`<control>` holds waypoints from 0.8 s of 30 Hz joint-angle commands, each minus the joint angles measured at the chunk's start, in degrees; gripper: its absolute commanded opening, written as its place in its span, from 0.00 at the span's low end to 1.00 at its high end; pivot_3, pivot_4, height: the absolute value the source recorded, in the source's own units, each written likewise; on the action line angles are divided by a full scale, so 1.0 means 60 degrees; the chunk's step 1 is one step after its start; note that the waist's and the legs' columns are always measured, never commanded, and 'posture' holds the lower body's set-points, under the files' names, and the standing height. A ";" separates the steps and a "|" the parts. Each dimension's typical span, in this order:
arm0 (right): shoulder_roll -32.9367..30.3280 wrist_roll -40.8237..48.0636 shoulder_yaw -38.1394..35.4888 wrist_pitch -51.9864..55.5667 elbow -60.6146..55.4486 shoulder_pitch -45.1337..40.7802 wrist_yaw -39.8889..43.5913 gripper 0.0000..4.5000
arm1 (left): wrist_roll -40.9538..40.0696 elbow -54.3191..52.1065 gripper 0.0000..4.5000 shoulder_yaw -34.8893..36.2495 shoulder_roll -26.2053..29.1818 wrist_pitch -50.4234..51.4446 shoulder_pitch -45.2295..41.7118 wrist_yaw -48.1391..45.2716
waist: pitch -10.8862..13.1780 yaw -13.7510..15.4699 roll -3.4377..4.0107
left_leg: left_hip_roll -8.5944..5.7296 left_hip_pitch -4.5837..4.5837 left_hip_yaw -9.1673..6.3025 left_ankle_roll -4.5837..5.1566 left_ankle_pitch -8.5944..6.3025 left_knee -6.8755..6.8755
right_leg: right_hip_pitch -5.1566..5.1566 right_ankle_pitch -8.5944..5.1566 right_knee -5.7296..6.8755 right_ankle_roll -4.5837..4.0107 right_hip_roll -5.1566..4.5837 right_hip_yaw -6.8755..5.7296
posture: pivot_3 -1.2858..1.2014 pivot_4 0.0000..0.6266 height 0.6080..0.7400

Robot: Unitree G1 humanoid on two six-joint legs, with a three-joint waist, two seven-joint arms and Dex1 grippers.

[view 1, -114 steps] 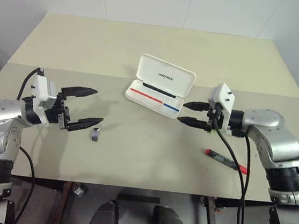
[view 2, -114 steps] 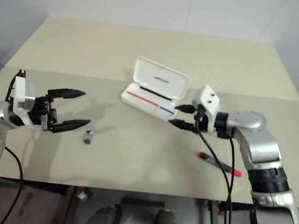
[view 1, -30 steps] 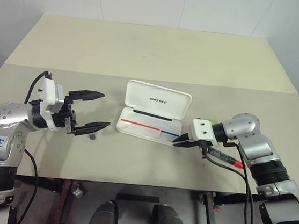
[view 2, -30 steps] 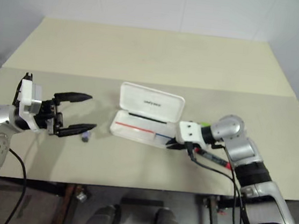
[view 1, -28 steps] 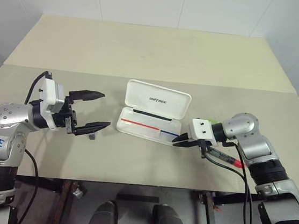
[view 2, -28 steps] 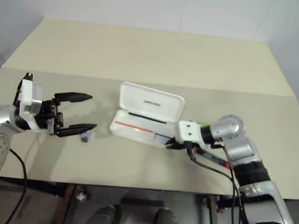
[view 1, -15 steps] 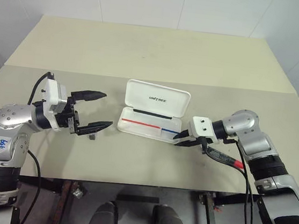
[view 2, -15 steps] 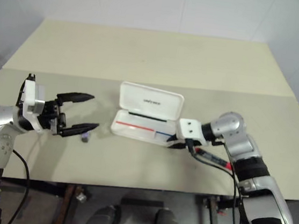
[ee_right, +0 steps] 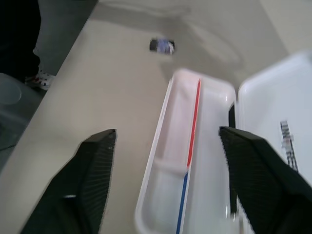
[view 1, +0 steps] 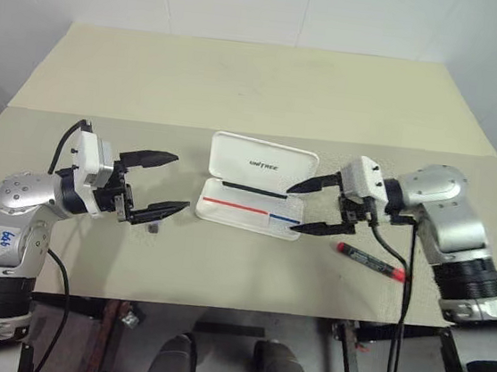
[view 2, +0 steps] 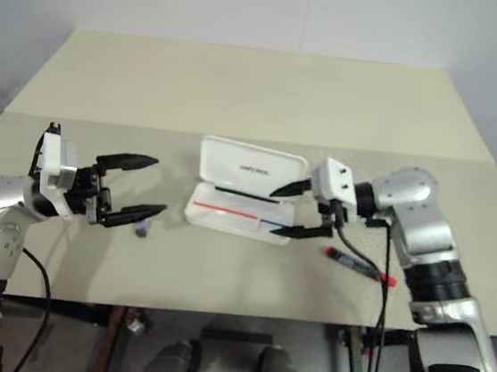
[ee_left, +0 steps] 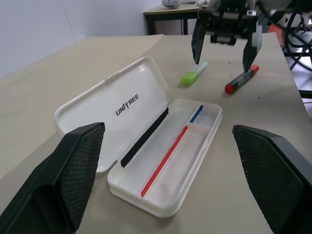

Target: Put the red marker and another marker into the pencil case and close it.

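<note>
On the left, the left gripper is held wide apart and empty above the table, near a small dark object. In the middle, the pencil case lies open, with nothing in its tray. Beside its right end, the right gripper is spread and empty. The green-capped marker and the red marker lie on the table beyond it.

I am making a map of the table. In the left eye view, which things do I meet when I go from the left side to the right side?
Left gripper, open → small dark object on the table → pencil case, open → right gripper, open → red marker lying on the table.
</note>
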 commanded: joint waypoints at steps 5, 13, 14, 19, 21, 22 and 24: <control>-0.1747 -0.0020 -0.1309 0.1989 -0.1924 0.1700 -0.1292 0.99 | -0.0420 -0.0273 1.00 -0.0505 0.0080 0.0335 -0.0442 -0.0704 | 0.0000 0.0147 0.0001 | -0.0002 -0.0020 0.0005 -0.0002 -0.0004 -0.0012 | -0.0016 -0.0002 -0.0025 -0.0003 0.0000 0.0002 | 0.52 0.24 1.00; -0.3101 -0.0454 -0.2053 0.3299 -0.2630 0.3791 -0.2485 0.99 | -0.0183 -0.0057 1.00 -0.1650 -0.0087 0.0430 -0.0994 -0.1550 | 0.0000 0.0147 0.0001 | -0.0010 -0.0051 0.0002 -0.0001 -0.0004 -0.0006 | -0.0030 -0.0001 -0.0040 -0.0002 0.0005 -0.0002 | 0.52 0.24 1.00; -0.3167 -0.0443 -0.2079 0.3447 -0.2707 0.3903 -0.2574 0.99 | -0.0184 -0.0026 1.00 -0.1720 -0.0099 0.0428 -0.1043 -0.1606 | 0.0000 0.0129 0.0001 | -0.0010 -0.0052 0.0003 -0.0001 -0.0004 -0.0003 | -0.0031 -0.0001 -0.0040 -0.0001 0.0007 0.0000 | 0.52 0.24 1.00; -0.3582 -0.0727 -0.2211 0.3560 -0.2549 0.5102 -0.2876 0.99 | -0.0005 0.0250 1.00 -0.2271 -0.0389 0.0230 -0.1529 -0.1941 | 0.0000 0.0151 0.0002 | -0.0010 -0.0052 0.0001 0.0002 -0.0003 0.0008 | -0.0031 0.0000 -0.0030 0.0001 0.0014 0.0002 | 0.52 0.24 1.00; -0.3517 -0.0841 -0.2260 0.3426 -0.2394 0.5398 -0.3073 0.99 | 0.0015 0.0322 1.00 -0.2351 -0.0486 0.0197 -0.1706 -0.1961 | 0.0000 0.0145 0.0002 | -0.0012 -0.0057 0.0001 0.0002 -0.0003 0.0019 | -0.0031 0.0003 -0.0029 0.0007 0.0015 0.0003 | 0.52 0.24 1.00; -0.3465 -0.0901 -0.2252 0.3371 -0.2304 0.5511 -0.3156 0.99 | 0.0030 0.0352 1.00 -0.2373 -0.0518 0.0180 -0.1773 -0.1972 | 0.0000 0.0140 0.0002 | -0.0012 -0.0063 0.0000 0.0003 -0.0003 0.0028 | -0.0031 0.0006 -0.0029 0.0012 0.0016 0.0002 | 0.52 0.24 1.00; -0.3391 -0.0930 -0.2190 0.3189 -0.2199 0.5683 -0.3179 0.99 | 0.0056 0.0388 1.00 -0.2372 -0.0558 0.0187 -0.1851 -0.1977 | 0.0000 0.0132 0.0002 | -0.0016 -0.0067 0.0002 0.0005 -0.0004 0.0041 | -0.0030 0.0010 -0.0030 0.0020 0.0014 0.0007 | 0.52 0.24 1.00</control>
